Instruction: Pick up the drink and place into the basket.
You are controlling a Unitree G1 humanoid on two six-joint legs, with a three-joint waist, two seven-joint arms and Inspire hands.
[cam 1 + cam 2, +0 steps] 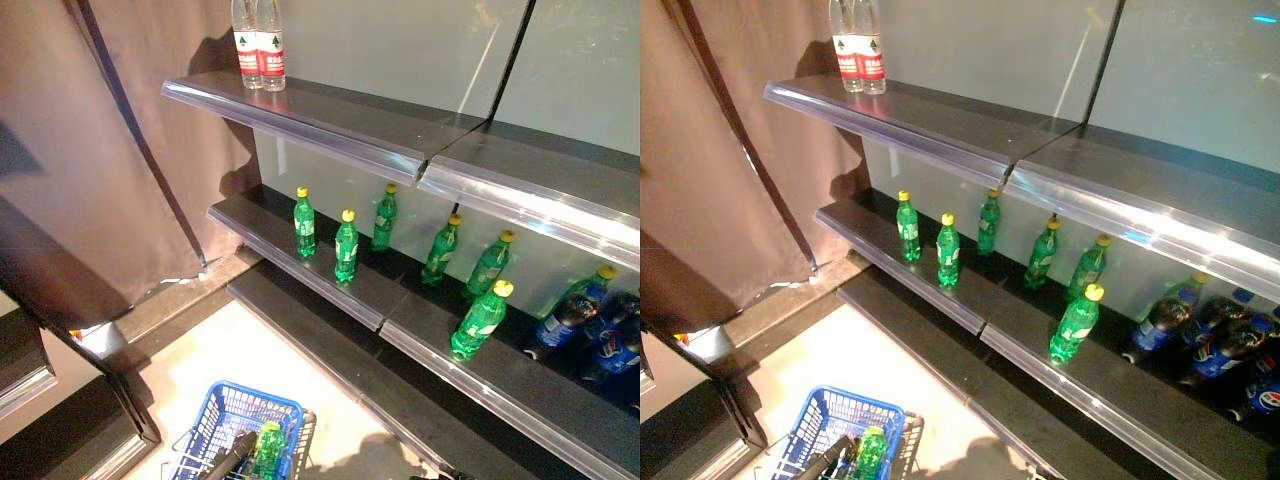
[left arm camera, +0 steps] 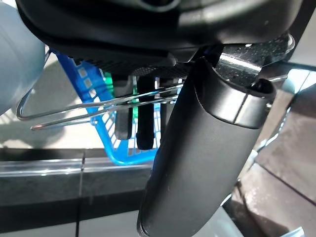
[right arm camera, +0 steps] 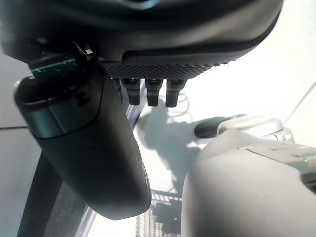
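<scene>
The blue basket (image 1: 240,405) hangs low at the left, off the pale floor, with a green drink bottle (image 1: 268,445) with a yellow cap lying inside it. My left hand (image 1: 230,458) is shut on the basket's thin wire handles (image 2: 74,111); its fingers (image 2: 143,123) curl round them in the left wrist view, with the basket's blue wall (image 2: 106,133) past them. More green bottles (image 1: 346,247) stand on the middle shelf (image 1: 300,270). My right hand (image 3: 148,29) hangs over the pale floor, its fingers relaxed and holding nothing.
Dark cola bottles (image 1: 570,320) with blue labels stand at the right end of the middle shelf. Clear water bottles (image 1: 258,45) stand on the top shelf (image 1: 330,120). A lower shelf (image 1: 330,370) juts out beside the basket. A brown curtain (image 1: 90,150) hangs at the left.
</scene>
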